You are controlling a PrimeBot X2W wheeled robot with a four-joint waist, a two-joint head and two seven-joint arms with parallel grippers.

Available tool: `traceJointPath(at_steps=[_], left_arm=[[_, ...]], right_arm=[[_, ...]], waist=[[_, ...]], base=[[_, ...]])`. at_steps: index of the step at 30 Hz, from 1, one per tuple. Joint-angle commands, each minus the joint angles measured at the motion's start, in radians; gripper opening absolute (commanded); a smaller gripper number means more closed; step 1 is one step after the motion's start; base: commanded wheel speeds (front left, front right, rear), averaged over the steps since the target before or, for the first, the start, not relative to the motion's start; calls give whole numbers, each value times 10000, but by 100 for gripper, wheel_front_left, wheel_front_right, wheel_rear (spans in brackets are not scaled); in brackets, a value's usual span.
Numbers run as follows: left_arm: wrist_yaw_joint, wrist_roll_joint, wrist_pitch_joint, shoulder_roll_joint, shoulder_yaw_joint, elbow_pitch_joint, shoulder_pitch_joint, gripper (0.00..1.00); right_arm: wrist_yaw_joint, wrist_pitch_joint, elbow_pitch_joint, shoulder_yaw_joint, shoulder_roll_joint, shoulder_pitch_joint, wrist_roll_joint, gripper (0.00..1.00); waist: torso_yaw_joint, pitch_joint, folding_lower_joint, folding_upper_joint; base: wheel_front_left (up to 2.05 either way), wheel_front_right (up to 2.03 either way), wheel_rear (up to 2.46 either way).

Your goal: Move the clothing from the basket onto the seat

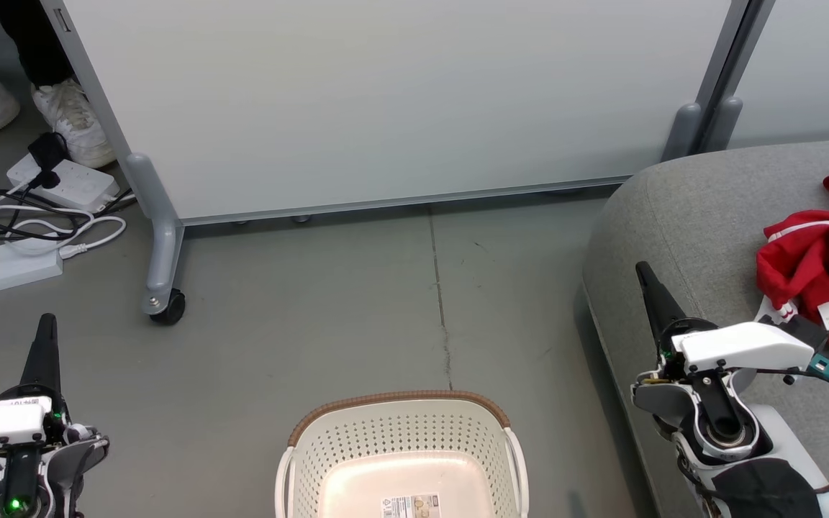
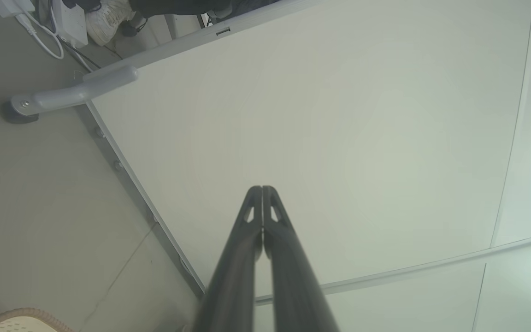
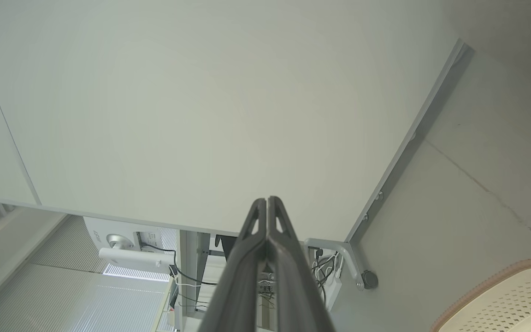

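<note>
The cream perforated basket (image 1: 404, 439) with a brown rim stands on the floor at the bottom centre, with nothing but a sticker on its base. Red clothing (image 1: 817, 262) with white stripes and a white label lies bunched on the grey seat (image 1: 681, 208) at the right. My right gripper (image 1: 646, 277) is shut and holds nothing, hanging over the seat's left edge, left of the clothing. At the lower left my left gripper (image 1: 47, 324) is shut and holds nothing above the floor. Both wrist views show shut fingers: left gripper (image 2: 262, 189), right gripper (image 3: 267, 200). The basket's rim (image 3: 500, 279) shows at the right wrist view's corner.
A pale partition panel (image 1: 386, 101) on a castor foot (image 1: 166, 306) stands across the back. Power strips and cables (image 1: 33, 208) lie on the floor at the left, near a person's white shoes (image 1: 73, 119). Grey floor (image 1: 357, 302) lies between panel and basket.
</note>
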State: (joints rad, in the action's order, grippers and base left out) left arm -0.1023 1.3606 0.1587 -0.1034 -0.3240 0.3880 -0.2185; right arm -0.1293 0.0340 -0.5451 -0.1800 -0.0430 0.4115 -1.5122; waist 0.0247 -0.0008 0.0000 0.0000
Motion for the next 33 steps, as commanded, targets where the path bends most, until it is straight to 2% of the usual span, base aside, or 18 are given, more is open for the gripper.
traceJointPath(at_steps=[1, 26, 33], left_arm=[[-58, 185, 72, -7, -120, -4, -314, 0], [-319, 1784, 650, 155, -869, 347, -749, 0], [-317, 1891, 674, 162, -912, 372, -795, 0]], right_arm=[[-22, -41, -59, -51, -89, 250, -230, 0], [-25, -84, -742, -349, -112, 1005, -2095, 0], [-25, -90, -791, -367, -114, 1024, -2213, 0]], waist=[[-9, 7, 0, 0], [-197, 149, 0, 0], [-217, 164, 0, 0]], base=[[0, 0, 0], [0, 0, 0], [0, 0, 0]])
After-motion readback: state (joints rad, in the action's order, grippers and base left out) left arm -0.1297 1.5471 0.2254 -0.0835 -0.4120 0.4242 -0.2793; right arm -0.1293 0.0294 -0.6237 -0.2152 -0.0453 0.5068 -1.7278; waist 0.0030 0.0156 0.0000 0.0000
